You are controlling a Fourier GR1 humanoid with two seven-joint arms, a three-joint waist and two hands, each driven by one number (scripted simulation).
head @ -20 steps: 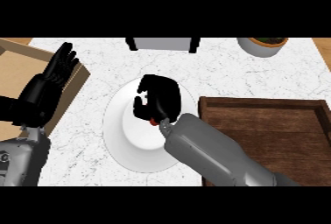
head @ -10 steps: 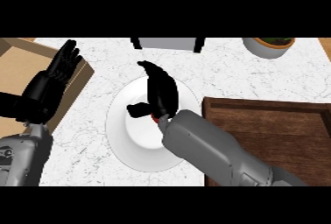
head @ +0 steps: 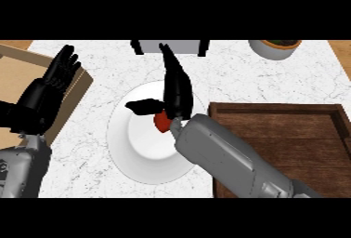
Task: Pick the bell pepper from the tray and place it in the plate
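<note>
A red bell pepper [head: 162, 122] lies on the white plate [head: 140, 148] at the counter's middle, partly hidden under my right hand. My right hand [head: 175, 88] is over the plate with its fingers straight and pointing away, the thumb [head: 144, 106] spread to the left, so it is open and holds nothing. The dark wooden tray [head: 288, 125] sits to the right of the plate, partly covered by my right forearm. My left hand [head: 48, 90] rests open at the left edge, fingers up.
A wooden board or box [head: 27, 69] lies under my left hand at the left. A grey plant pot stands at the back right, and a grey and black object [head: 171, 46] at the back middle. The counter is white marble.
My right hand's fingers have uncurled from round the pepper and stretched straight out. The pepper now shows on the plate beneath the hand. The left hand has stayed still.
</note>
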